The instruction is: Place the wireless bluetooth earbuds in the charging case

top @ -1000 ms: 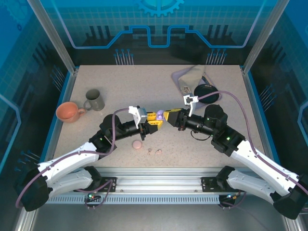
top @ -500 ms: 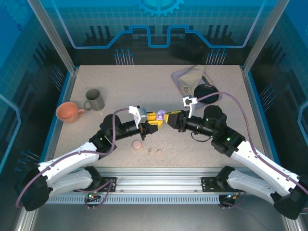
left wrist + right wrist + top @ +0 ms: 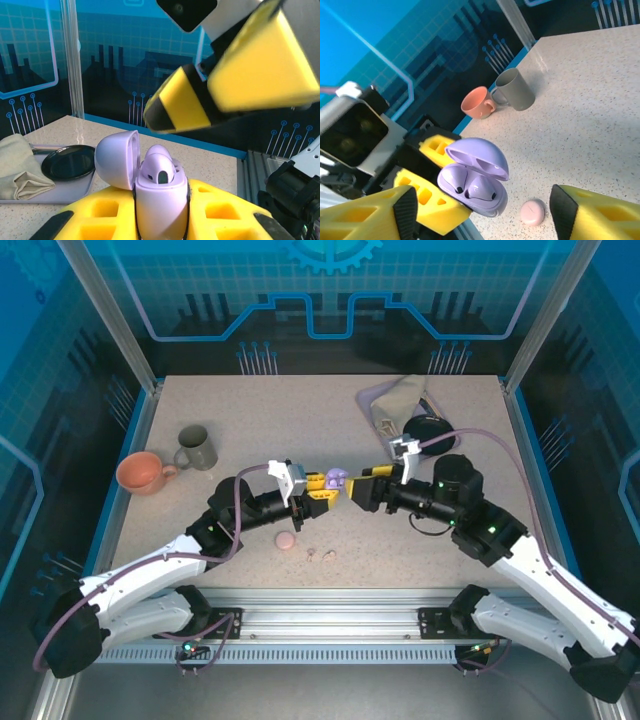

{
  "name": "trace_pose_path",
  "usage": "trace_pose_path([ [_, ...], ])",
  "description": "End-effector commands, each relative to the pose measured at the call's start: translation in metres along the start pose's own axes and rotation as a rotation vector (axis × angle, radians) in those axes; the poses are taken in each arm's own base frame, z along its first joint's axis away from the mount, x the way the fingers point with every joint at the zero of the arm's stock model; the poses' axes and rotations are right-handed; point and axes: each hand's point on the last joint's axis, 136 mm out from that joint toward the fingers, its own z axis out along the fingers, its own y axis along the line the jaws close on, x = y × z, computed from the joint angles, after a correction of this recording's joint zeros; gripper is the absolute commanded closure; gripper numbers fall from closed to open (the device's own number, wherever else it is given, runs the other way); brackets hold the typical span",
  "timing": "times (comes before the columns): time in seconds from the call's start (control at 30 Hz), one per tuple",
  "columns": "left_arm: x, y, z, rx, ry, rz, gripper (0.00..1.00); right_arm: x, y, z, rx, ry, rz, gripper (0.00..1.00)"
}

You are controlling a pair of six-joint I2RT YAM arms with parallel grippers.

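My left gripper (image 3: 320, 485) is shut on the lavender charging case (image 3: 336, 478), held above the table with its lid (image 3: 117, 159) swung open. Two lavender earbuds (image 3: 455, 180) sit side by side in its wells, and one of them stands up in the left wrist view (image 3: 159, 167). My right gripper (image 3: 358, 489) is open just right of the case, with nothing between its fingers (image 3: 405, 212). A closed pink case (image 3: 286, 540) lies on the table below, with two pale pink earbuds (image 3: 321, 555) beside it.
An orange cup (image 3: 143, 472) and a grey mug (image 3: 197, 447) stand at the left. At the back right, a tray (image 3: 372, 398) holds a folded cloth (image 3: 400, 405) and a round black case (image 3: 428, 430).
My right gripper has gone from shut at the case to open and has drawn back to the right. The lavender earbud stays in the case. The left arm has not moved.
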Motion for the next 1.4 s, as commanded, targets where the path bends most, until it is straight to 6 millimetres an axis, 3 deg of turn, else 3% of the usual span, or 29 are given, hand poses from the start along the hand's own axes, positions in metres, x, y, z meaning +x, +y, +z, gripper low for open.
trace_pose_path([
  [0.0,-0.026,-0.011,-0.003,0.033,-0.076,0.075,1.00,-0.005,-0.002,-0.016,0.004,0.013,-0.023,0.12],
  [0.1,-0.026,-0.015,-0.006,0.046,-0.077,0.099,1.00,-0.004,0.006,-0.018,-0.076,0.054,-0.033,0.00],
  [0.57,-0.036,-0.021,-0.007,0.077,-0.102,0.135,1.00,0.008,0.050,0.013,-0.417,0.294,-0.027,0.00],
  [0.93,-0.033,-0.020,-0.004,0.080,-0.089,0.127,1.00,-0.001,0.071,0.004,-0.505,0.259,-0.080,0.08],
  [1.37,-0.033,-0.020,-0.004,0.078,-0.079,0.125,1.00,-0.004,0.066,-0.003,-0.451,0.209,-0.141,0.16],
])
